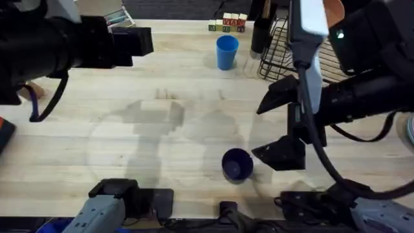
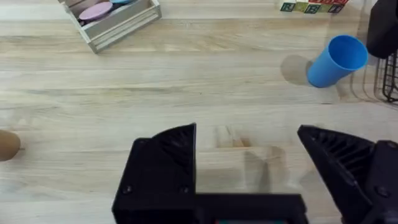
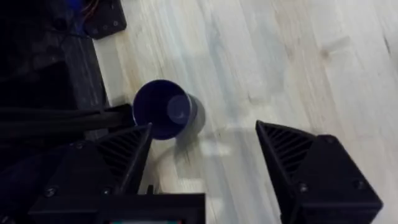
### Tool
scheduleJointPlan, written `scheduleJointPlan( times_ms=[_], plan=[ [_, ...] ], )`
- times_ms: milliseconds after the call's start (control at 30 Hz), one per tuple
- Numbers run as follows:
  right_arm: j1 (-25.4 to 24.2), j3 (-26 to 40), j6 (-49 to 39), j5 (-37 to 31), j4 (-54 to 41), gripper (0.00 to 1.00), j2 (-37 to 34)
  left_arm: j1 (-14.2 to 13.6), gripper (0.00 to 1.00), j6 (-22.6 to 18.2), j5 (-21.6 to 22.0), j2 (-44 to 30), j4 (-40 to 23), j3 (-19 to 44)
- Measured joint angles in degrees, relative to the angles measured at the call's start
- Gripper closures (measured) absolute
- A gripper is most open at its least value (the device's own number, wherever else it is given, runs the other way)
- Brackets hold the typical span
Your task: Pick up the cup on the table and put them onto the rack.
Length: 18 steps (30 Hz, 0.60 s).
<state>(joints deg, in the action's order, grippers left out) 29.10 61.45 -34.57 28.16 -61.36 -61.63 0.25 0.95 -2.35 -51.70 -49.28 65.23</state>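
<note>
**Op:** I read the right gripper [image 1: 275, 126] at about 3 o'clock on the table [image 1: 129, 129], fingers spread wide, nothing between them. Wrist view agrees: the navy cup [image 3: 163, 109] stands upright just beside one finger [image 3: 118, 152], apart from it.

**Log:** Where's that cup from overhead?

**Op:** Navy cup at roughly 6 o'clock, near the front edge, mouth up. The lighter blue cup [image 1: 227, 52] stands at 12 o'clock, upright, just beside the rack [image 1: 281, 55], which sits at about 1 o'clock.

**Log:** Left gripper?

**Op:** From its wrist camera I see the left gripper [image 2: 249, 152] released, fingers wide over bare wood. Blue cup [image 2: 336, 61] well beyond it, near the wire rack's edge.
</note>
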Motion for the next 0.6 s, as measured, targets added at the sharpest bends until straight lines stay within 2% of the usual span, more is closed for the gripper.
scheduleJointPlan(
  times_ms=[267, 600],
  plan=[
    [0.4, 0.0, 0.0, 0.0, -0.6, 0.005, -5.3, 0.0, 0.007, 0.0, 0.0, 0.0, 0.0, 0.0],
    [5.2, 0.0, 0.0, -0.9, -1.5, 0.005, -16.0, 0.0, 0.007, 0.0, 0.0, 0.0, 0.0, 0.0]
  ],
)
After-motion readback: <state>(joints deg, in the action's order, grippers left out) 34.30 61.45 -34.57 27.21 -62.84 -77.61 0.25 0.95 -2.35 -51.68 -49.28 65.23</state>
